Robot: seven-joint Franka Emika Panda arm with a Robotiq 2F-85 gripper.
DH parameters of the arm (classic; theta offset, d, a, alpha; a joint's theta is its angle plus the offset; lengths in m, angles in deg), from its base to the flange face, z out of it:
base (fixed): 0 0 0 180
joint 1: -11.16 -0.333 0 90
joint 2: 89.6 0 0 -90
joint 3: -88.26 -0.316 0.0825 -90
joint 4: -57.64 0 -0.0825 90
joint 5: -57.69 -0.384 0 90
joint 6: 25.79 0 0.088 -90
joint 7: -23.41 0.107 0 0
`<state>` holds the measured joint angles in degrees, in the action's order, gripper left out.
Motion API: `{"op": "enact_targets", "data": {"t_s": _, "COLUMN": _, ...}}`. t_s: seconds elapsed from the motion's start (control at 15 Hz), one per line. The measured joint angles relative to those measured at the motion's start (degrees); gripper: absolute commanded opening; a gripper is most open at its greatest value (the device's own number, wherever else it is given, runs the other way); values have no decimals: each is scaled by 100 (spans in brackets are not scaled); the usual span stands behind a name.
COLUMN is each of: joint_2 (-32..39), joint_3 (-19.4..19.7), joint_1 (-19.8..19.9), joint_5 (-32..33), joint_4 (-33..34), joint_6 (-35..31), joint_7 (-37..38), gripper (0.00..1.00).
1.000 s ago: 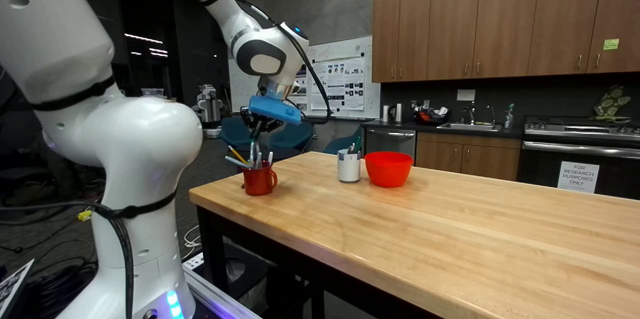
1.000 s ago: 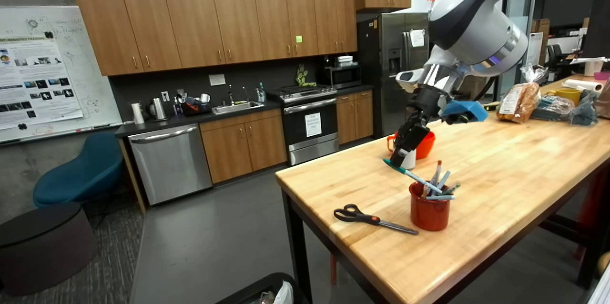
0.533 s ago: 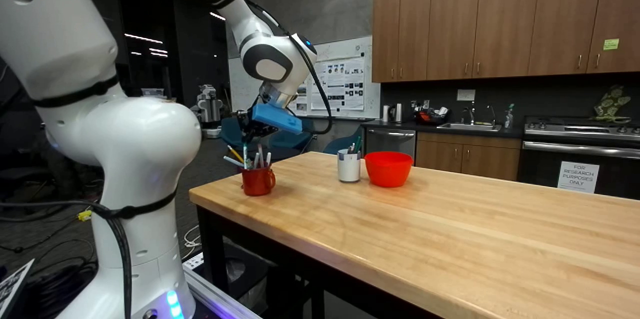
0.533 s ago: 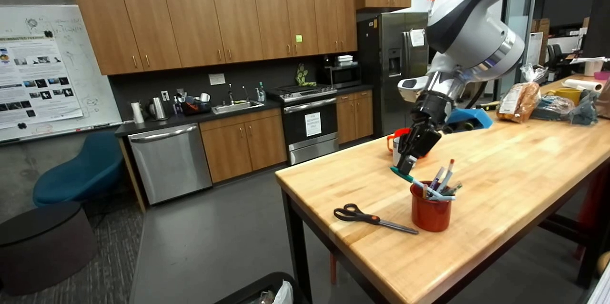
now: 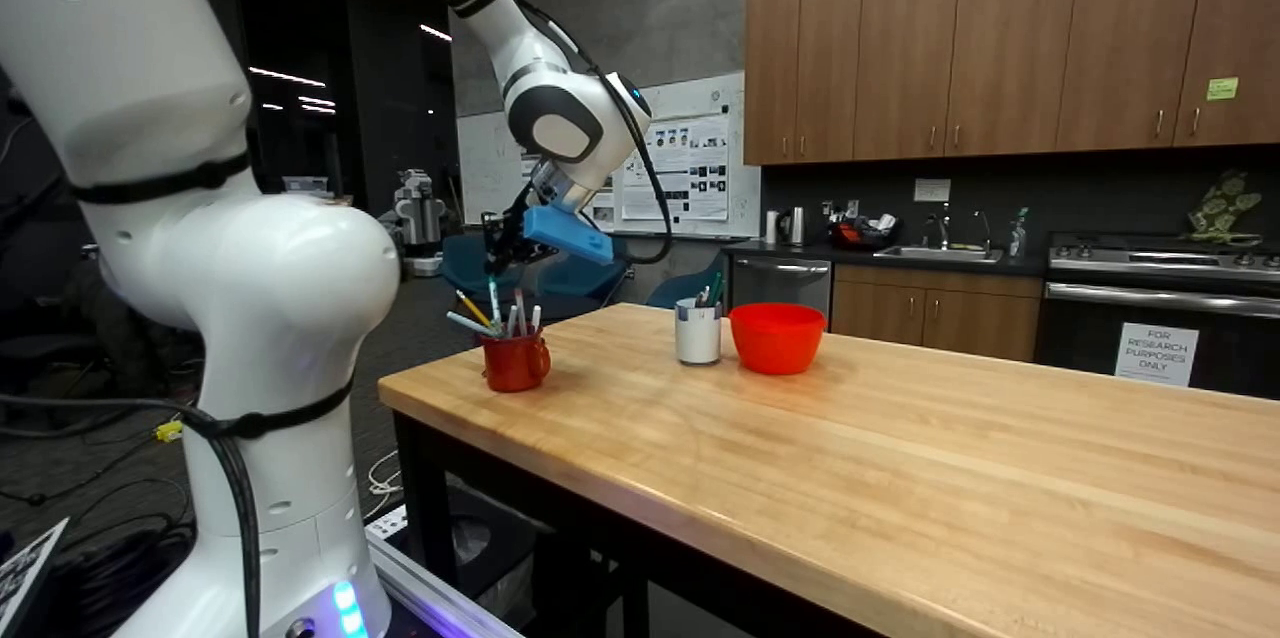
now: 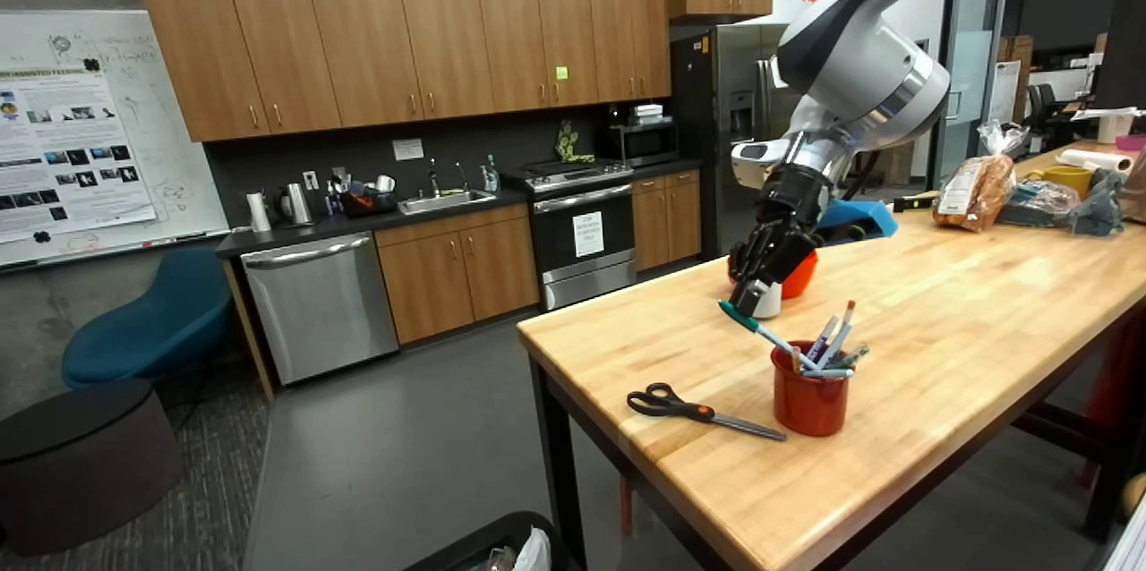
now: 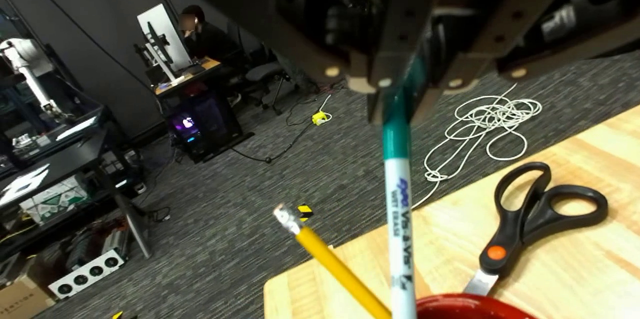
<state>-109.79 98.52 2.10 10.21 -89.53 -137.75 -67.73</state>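
Note:
My gripper (image 7: 400,109) is shut on the green cap of a white marker (image 7: 399,219). In an exterior view the held marker (image 6: 772,338) slants from the gripper (image 6: 741,295) down to a red mug (image 6: 809,403). Its lower end reaches the mug's opening, among several other pens; its tip is hidden. The gripper (image 5: 496,266) stands above the mug (image 5: 514,364) in an exterior view. A yellow pencil (image 7: 340,275) leans out left of the marker in the wrist view, where only the mug's rim (image 7: 470,304) shows.
Black scissors (image 6: 703,411) lie on the wooden table (image 6: 716,490) beside the mug, near the table's edge. A white cup with pens (image 5: 698,338) and a red bowl (image 5: 777,340) stand farther along. Bagged bread (image 6: 974,191) lies on the table's far side.
The gripper dipped toward the mug, then rose slightly and moved left in an exterior view, with the marker held throughout. The mug has shifted and turned a little.

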Motion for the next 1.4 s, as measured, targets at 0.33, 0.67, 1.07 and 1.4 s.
{"op": "enact_targets", "data": {"t_s": 0.33, "joint_2": 367, "joint_3": -69, "joint_1": 271, "joint_5": -31, "joint_4": 279, "joint_6": 333, "joint_7": -379, "gripper": 3}}
{"op": "enact_targets", "data": {"t_s": 0.67, "joint_2": 635, "joint_3": -70, "joint_1": 621, "joint_5": -31, "joint_4": 318, "joint_6": 608, "joint_7": -734, "gripper": 3}}
{"op": "enact_targets", "data": {"t_s": 1.07, "joint_2": 974, "joint_3": -71, "joint_1": 888, "joint_5": -30, "joint_4": 345, "joint_6": 779, "joint_7": -1061, "gripper": 3}}
{"op": "enact_targets", "data": {"t_s": 1.4, "joint_2": 1192, "joint_3": -76, "joint_1": 976, "joint_5": -30, "joint_4": 414, "joint_6": 855, "joint_7": -1186, "gripper": 38}}
